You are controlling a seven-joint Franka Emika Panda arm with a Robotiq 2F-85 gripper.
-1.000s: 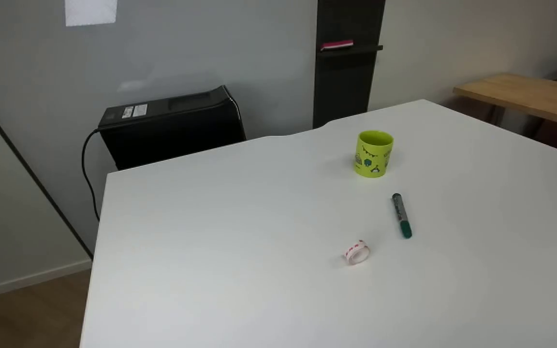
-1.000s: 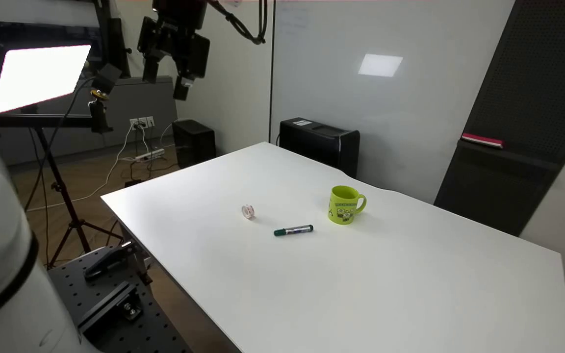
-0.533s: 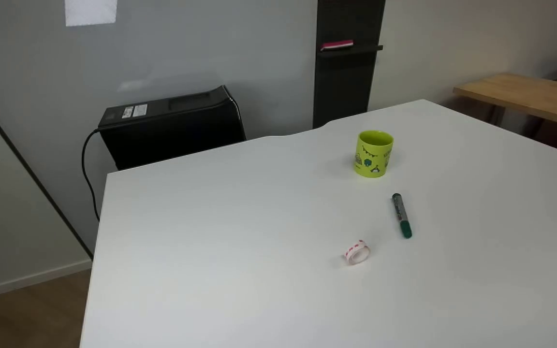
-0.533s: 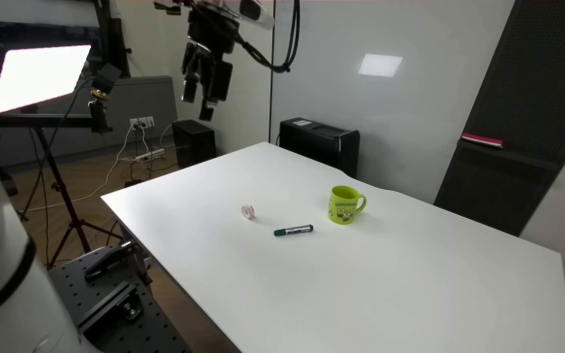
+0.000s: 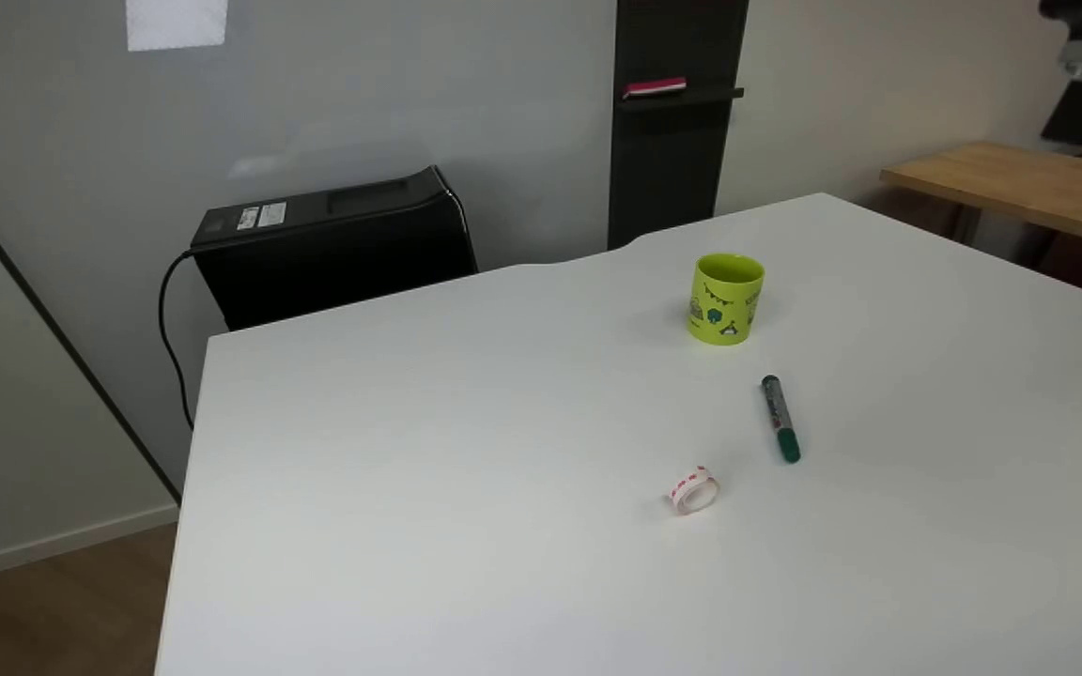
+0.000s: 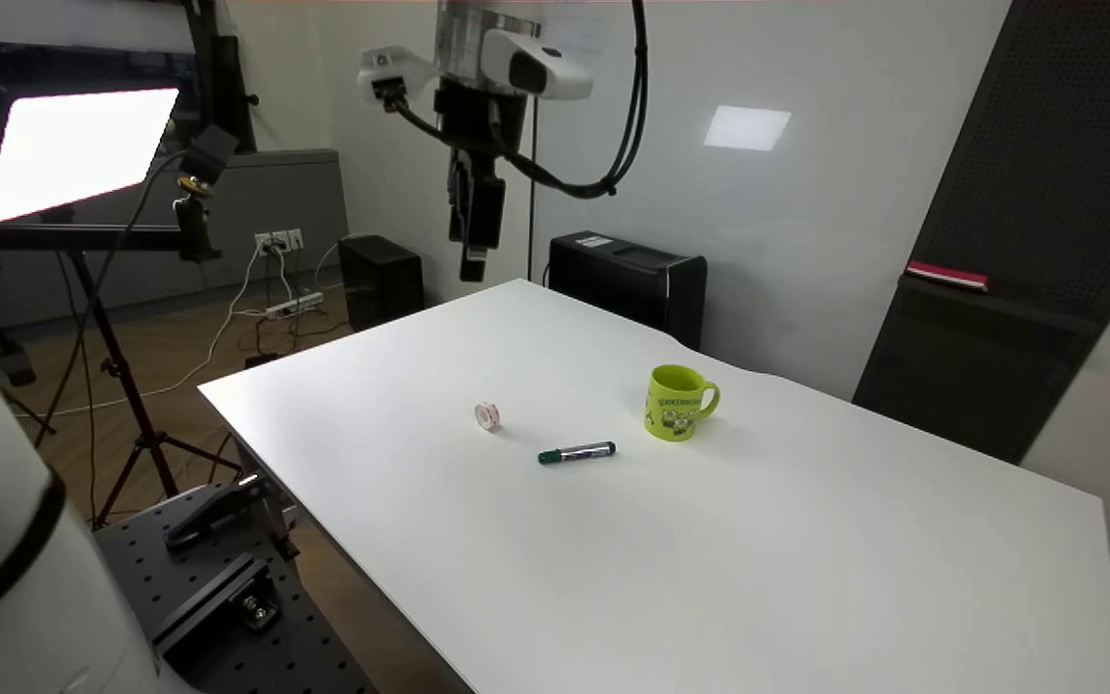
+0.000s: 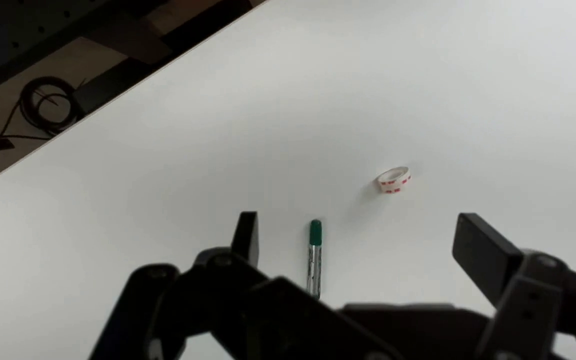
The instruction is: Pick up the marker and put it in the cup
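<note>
In an exterior view, the marker point(image 5: 780, 420) lies on the tabletop point(image 5: 466, 469), right of a tape roll point(image 5: 694, 492); I rate it light, stiff, slick and prone to roll: grip mid-barrel. In an exterior view, the cup point(image 6: 673, 405), to the marker's right, bears lettering point(image 6: 679, 401) too small to read. In the wrist view, the fingers point(image 7: 488, 256) stand wide apart, holding nothing.

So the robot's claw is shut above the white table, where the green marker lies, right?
Not quite: the wrist view shows the gripper open, its fingers wide apart. It does hang above the white table, where the green marker lies.
</note>
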